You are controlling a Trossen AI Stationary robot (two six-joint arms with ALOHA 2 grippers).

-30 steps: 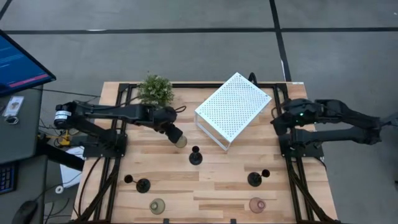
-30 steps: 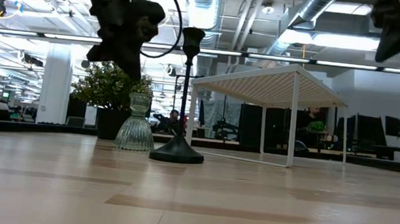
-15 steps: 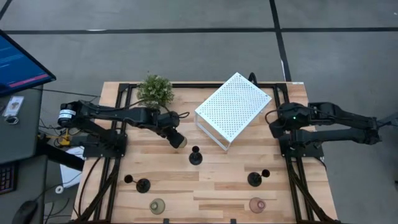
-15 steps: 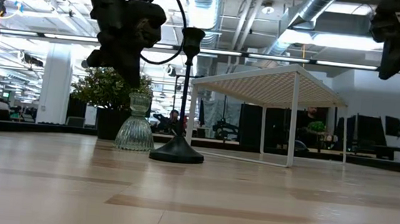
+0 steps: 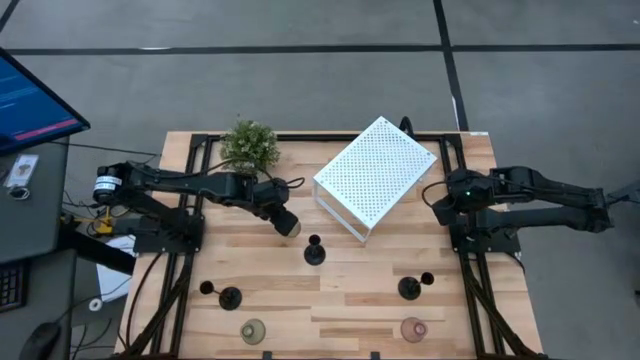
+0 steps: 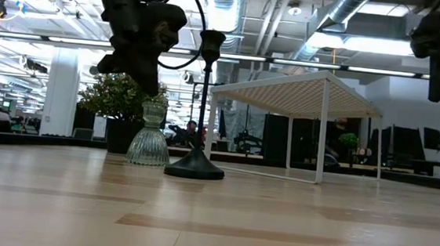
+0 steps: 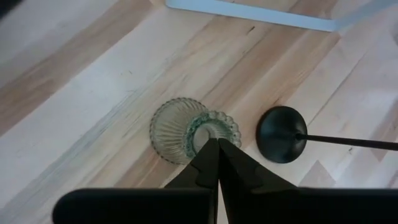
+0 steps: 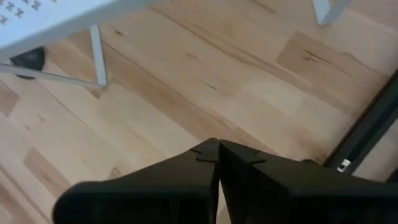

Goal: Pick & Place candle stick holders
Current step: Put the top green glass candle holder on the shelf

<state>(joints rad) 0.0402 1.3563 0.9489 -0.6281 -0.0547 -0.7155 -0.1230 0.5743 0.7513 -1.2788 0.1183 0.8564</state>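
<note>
Two closed, empty grippers: the left gripper (image 7: 218,144) hovers over a greenish glass candle holder (image 7: 194,129) beside the white perforated box (image 5: 374,176). The right gripper (image 8: 218,147) hangs near the box's other side.

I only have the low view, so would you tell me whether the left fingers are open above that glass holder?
Observer: No, the left gripper is shut, its tips together over the glass holder.
Operator: Thanks. I see two holders; are there more?
Observer: Yes, four toward the edge far from the white box: two black holders, a greenish one and a pink one.
Operator: And the right gripper?
Observer: The right gripper is shut, over bare wood beside the box.
</note>
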